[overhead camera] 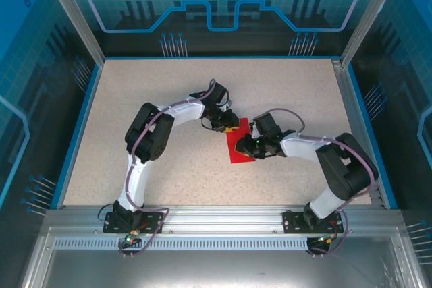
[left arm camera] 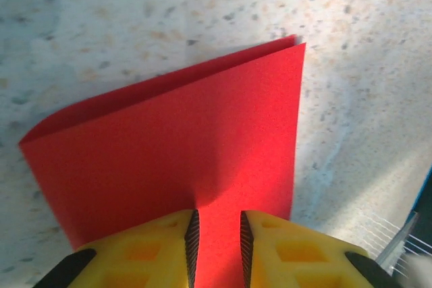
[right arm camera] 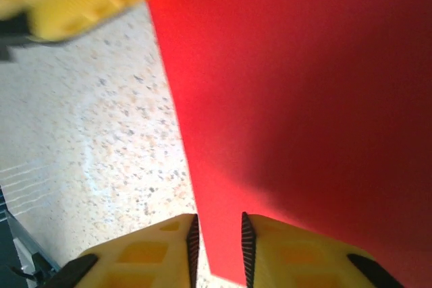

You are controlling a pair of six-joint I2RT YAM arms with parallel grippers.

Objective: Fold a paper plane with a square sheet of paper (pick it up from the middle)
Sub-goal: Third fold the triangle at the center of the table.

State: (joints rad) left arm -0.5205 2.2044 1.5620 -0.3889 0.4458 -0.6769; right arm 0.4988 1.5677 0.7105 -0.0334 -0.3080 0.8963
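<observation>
Red square sheet of paper [overhead camera: 238, 148], folded double, lies mid-table [overhead camera: 135, 99] between the arms. Left gripper [left arm camera: 216, 224] and right gripper [right arm camera: 217, 227] sit at opposite edges, jaws narrow with a slit showing, probably pinning it for creasing.

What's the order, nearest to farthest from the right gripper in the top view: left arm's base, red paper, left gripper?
1. red paper, right at it, centre.
2. left gripper, just beyond, at the paper's far end.
3. left arm's base, near edge, left.

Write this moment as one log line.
paper folded over on table | left gripper ajar over paper | right gripper ajar at paper edge
</observation>
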